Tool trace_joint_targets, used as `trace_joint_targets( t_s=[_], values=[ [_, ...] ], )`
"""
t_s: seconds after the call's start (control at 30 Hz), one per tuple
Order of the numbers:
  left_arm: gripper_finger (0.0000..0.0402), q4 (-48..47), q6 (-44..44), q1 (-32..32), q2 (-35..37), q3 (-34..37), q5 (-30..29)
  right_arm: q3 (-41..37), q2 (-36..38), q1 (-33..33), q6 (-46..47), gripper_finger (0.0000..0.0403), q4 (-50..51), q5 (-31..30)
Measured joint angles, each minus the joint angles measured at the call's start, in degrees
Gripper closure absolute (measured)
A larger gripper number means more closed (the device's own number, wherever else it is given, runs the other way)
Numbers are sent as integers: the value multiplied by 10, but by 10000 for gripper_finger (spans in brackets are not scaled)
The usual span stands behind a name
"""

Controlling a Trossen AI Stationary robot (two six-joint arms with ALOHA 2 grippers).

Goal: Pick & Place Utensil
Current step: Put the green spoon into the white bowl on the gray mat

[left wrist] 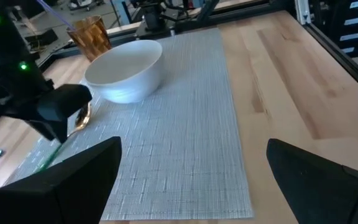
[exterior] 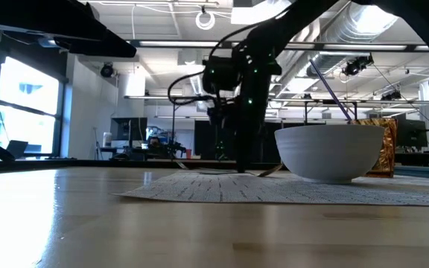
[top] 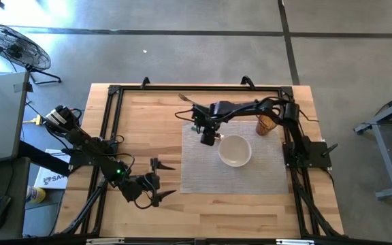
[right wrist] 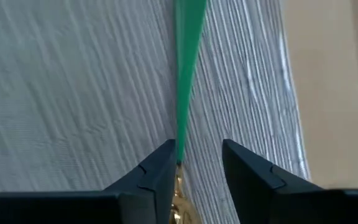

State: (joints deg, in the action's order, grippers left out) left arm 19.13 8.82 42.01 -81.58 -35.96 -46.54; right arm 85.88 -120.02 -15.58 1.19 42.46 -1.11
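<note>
The left gripper (top: 156, 182) waits spread wide over bare wood near the front edge of the surface, left of the placemat (top: 209, 173). Farther back, the right gripper (top: 208, 138) reaches down to the placemat just beside the white bowl (top: 235, 150). Its jaws stand slightly parted around the utensil (right wrist: 185, 68), a green handle with a gold end, which lies flat on the placemat. The grasp is being lined up, with the jaws yet to close. Left is barely moving. Beyond the bowl, an amber cup (top: 266, 124) stands near the back right corner.
</note>
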Motion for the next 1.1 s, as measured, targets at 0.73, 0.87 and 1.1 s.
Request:
trace_joint_targets(
  t_s=[0.73,0.87,1.1],
  values=[
    [5,0,0,0,0,0,10,-5,-2,-9,9,370,14,32],
    [5,0,0,0,0,0,11,-5,-2,-9,4,384,16,33],
    [5,0,6,0,0,0,16,-5,-2,-9,3,362,30,30]
  ],
)
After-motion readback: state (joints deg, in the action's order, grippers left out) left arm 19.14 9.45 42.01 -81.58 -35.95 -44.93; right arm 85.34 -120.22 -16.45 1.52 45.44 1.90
